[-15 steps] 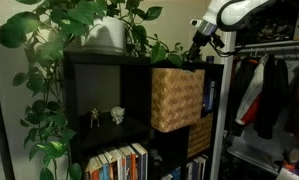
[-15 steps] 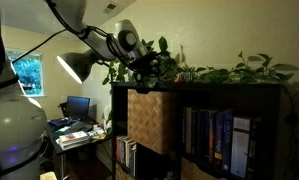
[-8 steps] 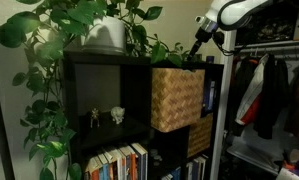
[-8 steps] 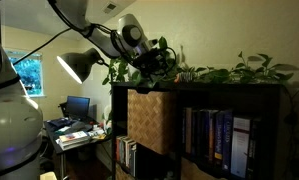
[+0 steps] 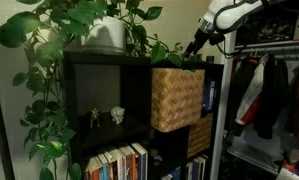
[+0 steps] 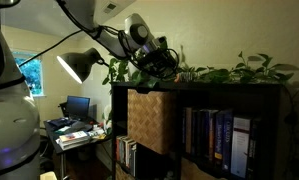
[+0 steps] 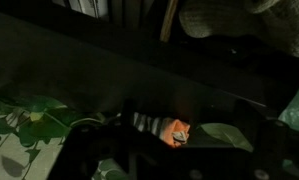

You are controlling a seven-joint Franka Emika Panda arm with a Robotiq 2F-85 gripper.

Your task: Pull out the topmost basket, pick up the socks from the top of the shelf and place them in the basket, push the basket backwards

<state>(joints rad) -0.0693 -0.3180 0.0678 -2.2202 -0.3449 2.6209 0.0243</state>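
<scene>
Above shelf top, 1 o'clock of the basket: gripper point(image 5: 196, 45) hangs over the top board of the shelf point(image 5: 109, 62), close in among plant leaves point(image 5: 79, 15).
Gripper state: jaws spread wide with nothing between them. The wrist view is dim, so the fingers themselves are hard to make out.
Topmost basket: topmost basket point(image 5: 176, 97) sits in an upper compartment. Its woven front sticks out past the shelf frame in both exterior views, so it looks pulled out already.
Socks: socks point(image 7: 169, 131) are a striped and orange bundle on the dark shelf top, about 5 o'clock of the wrist view's centre. One green leaf lies just beside them at 3 o'clock. They seem clear of the gripper.
Step in hand: probably step two, the approach for the sock pick. The pull-out reads as done.
Next move calls for: centre the spread jaws over the bundle, come down onto it without snagging leaves, and pinch it.
After that: lift clear and carry the socks toward 7 o'clock, over the basket's open top, then let go.
Not yet done: socks into the basket, basket pushed back.
</scene>
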